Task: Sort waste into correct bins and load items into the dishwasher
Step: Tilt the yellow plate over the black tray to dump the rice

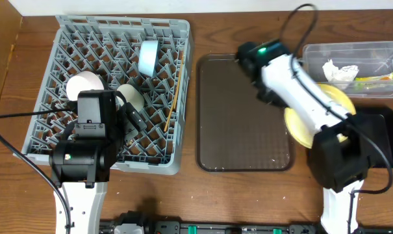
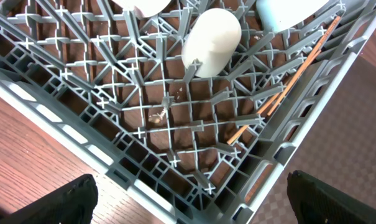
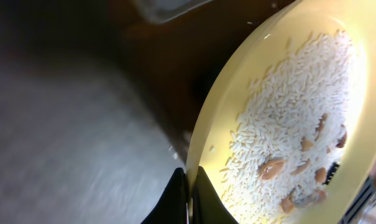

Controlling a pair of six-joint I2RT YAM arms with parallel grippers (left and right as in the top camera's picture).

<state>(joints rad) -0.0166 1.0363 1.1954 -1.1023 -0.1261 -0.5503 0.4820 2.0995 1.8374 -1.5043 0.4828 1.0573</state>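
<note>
The right gripper (image 3: 189,179) has its jaws clamped on the rim of the pale yellow plate (image 1: 296,127). It holds the plate at the right of the table, between the dark brown tray (image 1: 241,117) and the black bin (image 1: 386,140). From above, the plate's right edge seems to overlap the bin's left edge, while the clear tub (image 1: 378,48) sits just beyond, on the far side. The tub already holds the crumpled napkin (image 1: 336,71) and the yellow-green wrapper (image 1: 375,81).

The fingers bite the rim edge-on, so the round plate spreads away from them with no long axis to line up. A bed of white rice (image 3: 293,106) dotted with beige scraps (image 3: 272,168) covers its face. The next move likely turns on that short step to the right and near, tipping the food over the bin wall before anything slides onto the table.

Far to the left, the left gripper (image 2: 191,186) hangs with its jaws wide apart and nothing in them. It is above the near side of the grey dish rack (image 1: 118,20). The rack carries the pinkish-white bowl (image 1: 84,84), the cream cup (image 1: 128,96), the light blue bowl (image 1: 148,57) and the chopsticks (image 1: 175,91). The left arm is the nearer one to the rack, but the plate is the right arm's to deliver.
</note>
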